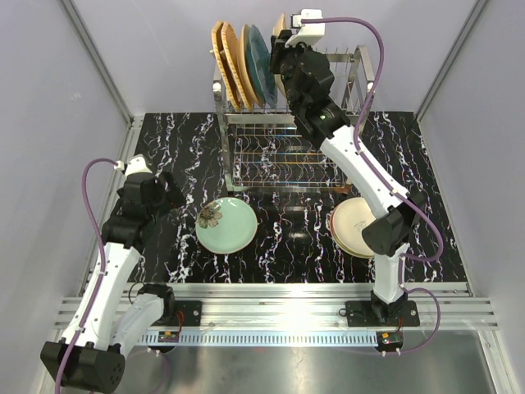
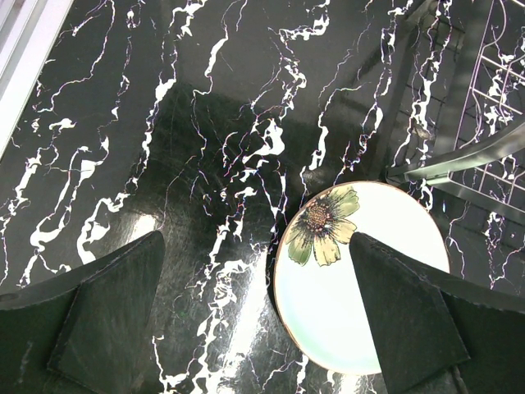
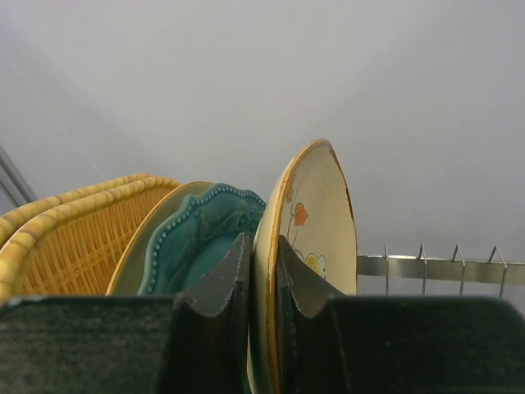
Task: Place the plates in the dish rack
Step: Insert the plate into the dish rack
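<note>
Cream plate (image 3: 318, 215) in right gripper (image 3: 262, 250)

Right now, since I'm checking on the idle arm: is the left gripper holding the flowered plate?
No, the left gripper is wide open above the table, and the flowered plate lies flat on it.

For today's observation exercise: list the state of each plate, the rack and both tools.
Woven plates, upright in dish rack.
Teal plate, upright beside them.
Cream painted plate, upright, rim gripped.
Right tool, shut on that plate.
Flower plate, flat on table.
Cream plates, stacked on table.
Left tool, open, empty.
</note>
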Robot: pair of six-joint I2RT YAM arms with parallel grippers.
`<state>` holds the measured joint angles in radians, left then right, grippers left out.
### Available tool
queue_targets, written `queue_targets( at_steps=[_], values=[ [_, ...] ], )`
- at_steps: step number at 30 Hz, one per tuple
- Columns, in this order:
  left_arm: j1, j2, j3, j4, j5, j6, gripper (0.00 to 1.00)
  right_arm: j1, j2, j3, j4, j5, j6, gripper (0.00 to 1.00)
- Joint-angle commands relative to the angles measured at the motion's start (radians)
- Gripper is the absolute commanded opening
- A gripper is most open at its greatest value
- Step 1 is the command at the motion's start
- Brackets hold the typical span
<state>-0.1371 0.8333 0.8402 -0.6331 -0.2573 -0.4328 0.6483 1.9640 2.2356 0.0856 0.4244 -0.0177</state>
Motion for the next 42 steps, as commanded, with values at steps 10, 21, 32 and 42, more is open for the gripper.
queue_targets(
  at_steps=[10, 21, 32, 42],
  values=[
    [0.005, 0.001, 0.005, 0.059, 0.024, 0.016, 0.99, -0.004, -0.027, -0.011, 0.213, -0.032, 0.076, 0.0],
    [0.005, 0.009, 0.005, 0.062, 0.039, 0.014, 0.99, -0.004, -0.043, 0.019, 0.213, -0.055, 0.085, 0.0],
    [0.005, 0.01, 0.005, 0.064, 0.044, 0.012, 0.99, -0.002, -0.093, -0.004, 0.233, -0.072, 0.088, 0.0],
    [0.005, 0.01, 0.002, 0.064, 0.046, 0.014, 0.99, -0.003, -0.094, 0.013, 0.229, -0.088, 0.088, 0.0]
  ],
)
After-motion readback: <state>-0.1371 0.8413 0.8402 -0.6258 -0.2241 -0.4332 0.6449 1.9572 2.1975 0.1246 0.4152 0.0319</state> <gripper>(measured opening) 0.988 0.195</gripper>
